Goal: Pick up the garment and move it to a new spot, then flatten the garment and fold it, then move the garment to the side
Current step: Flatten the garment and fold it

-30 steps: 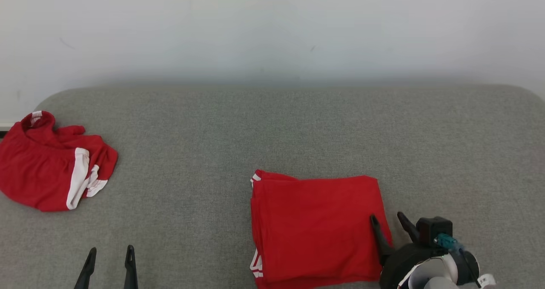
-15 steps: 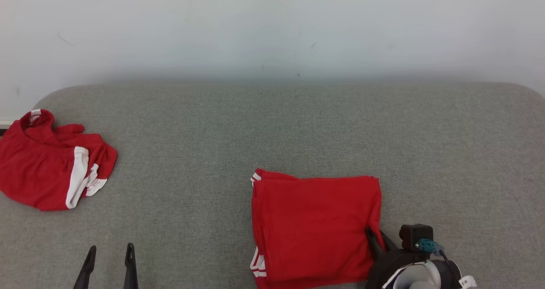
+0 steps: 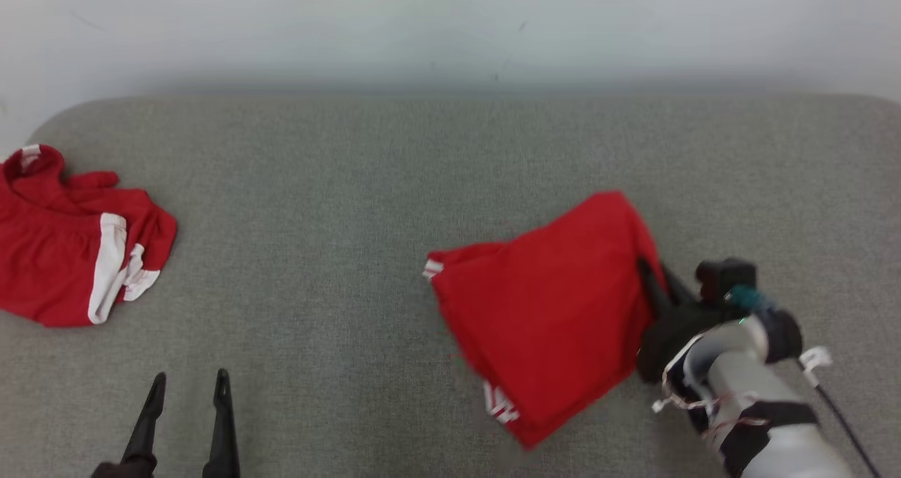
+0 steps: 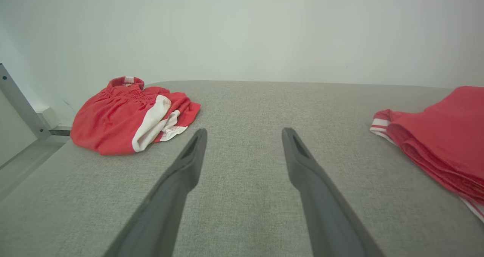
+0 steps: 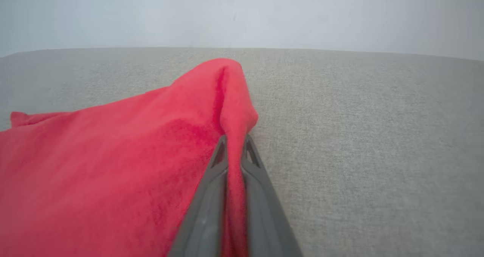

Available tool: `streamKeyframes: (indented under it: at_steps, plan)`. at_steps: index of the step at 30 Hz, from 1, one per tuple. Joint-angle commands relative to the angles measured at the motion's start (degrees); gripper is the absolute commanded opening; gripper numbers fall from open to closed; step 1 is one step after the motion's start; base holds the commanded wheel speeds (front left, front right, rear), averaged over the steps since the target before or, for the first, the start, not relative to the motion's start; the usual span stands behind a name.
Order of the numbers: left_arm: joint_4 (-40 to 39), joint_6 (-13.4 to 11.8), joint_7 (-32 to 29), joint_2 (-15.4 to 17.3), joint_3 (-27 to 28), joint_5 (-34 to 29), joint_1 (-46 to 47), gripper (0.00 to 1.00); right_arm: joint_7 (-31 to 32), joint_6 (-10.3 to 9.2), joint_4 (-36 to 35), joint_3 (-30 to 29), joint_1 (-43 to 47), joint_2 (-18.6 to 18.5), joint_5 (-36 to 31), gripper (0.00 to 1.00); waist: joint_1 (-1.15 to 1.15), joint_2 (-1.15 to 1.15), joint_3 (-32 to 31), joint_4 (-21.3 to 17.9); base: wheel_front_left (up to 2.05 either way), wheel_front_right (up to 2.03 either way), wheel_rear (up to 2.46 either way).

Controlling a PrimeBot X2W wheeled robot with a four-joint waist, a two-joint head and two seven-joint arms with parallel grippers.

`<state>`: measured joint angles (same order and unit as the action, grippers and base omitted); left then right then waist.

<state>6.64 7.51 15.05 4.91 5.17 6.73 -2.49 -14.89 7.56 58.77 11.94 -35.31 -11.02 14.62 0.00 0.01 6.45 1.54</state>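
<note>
The folded red garment (image 3: 556,309) with white stripes hangs tilted above the grey surface, its right edge raised. My right gripper (image 3: 654,275) is shut on that right edge. In the right wrist view the red garment (image 5: 113,162) is pinched between the two grey fingers (image 5: 211,189) and drapes off to the left. My left gripper (image 3: 188,386) stands open at the lower left, holding nothing, far from the fabric. In the left wrist view its fingers (image 4: 181,173) are spread apart over bare surface, and the folded garment (image 4: 438,136) lies at the right.
A second red garment with white panels (image 3: 70,246) lies crumpled at the far left edge of the grey padded surface (image 3: 352,203). A pale wall (image 3: 450,20) runs behind. A metal frame bar (image 4: 19,102) stands at the left in the left wrist view.
My right gripper shut on the folded garment's right edge and lifted it up and away, tilting the fabric. The head camera shifted downward. The left gripper moved slightly.
</note>
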Motion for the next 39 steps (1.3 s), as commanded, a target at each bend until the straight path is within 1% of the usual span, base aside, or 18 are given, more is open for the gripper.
streamKeyframes:
  at_steps: [1, 3, 4, 7, 13, 17, 27, 39]
  plan:
    - [-0.38, -0.08, 0.17, 0.16, -0.72, 0.56, 1.91, 1.00, -0.28, -0.17, -0.63, 0.29, -2.83, -1.78, 0.59, 0.00, 0.00, -0.01, 4.40, -0.03, 0.00, 0.00, 0.00]
    - [-1.39, -0.08, 0.17, 0.55, -1.32, 0.73, 3.58, 1.00, -0.31, -0.17, -1.22, 0.72, -5.91, -3.55, 0.56, 0.00, 0.00, -0.01, 7.43, -0.35, 0.00, 0.00, 0.00]
    - [-1.39, -0.08, 0.17, 0.55, -1.32, 0.73, 3.58, 1.00, -0.31, -0.17, -1.22, 0.72, -5.91, -3.55, 0.56, 0.00, 0.00, -0.01, 7.43, -0.35, 0.00, 0.00, 0.00]
    - [-2.92, -0.08, 0.17, 1.38, -1.88, 1.53, 5.76, 1.00, -0.32, -0.17, -2.10, 1.45, -10.19, -6.18, 0.18, 0.00, 0.00, -0.01, 12.01, -1.55, 0.00, 0.00, 0.00]
    - [-6.72, -0.08, 0.17, 4.07, -1.04, 1.76, 9.26, 1.00, -0.29, -0.17, -4.10, 3.90, -18.39, -10.51, -0.68, 0.00, 0.00, -0.01, 20.70, -6.50, 0.00, 0.00, 0.00]
    - [-8.90, -0.09, 0.17, 6.00, -0.44, 1.67, 10.97, 1.00, -0.31, -0.17, -4.43, 4.81, -22.17, -13.16, -0.70, 0.00, 0.00, -0.01, 24.54, -9.80, 0.00, 0.00, 0.00]
    - [-14.98, -0.11, 0.17, 9.72, 0.38, 0.37, 10.53, 1.00, 0.30, -0.17, -5.40, 3.78, -29.54, -19.49, -1.22, 0.00, 0.00, -0.01, 30.60, -15.82, 0.00, 0.00, 0.00]
    - [-20.89, -0.55, -1.09, 11.61, 0.22, -0.38, 9.36, 1.00, 4.84, -0.17, -9.43, 4.66, -36.03, -26.74, -2.13, 0.00, 0.00, -0.01, 34.34, -19.55, 0.00, 0.00, 0.00]
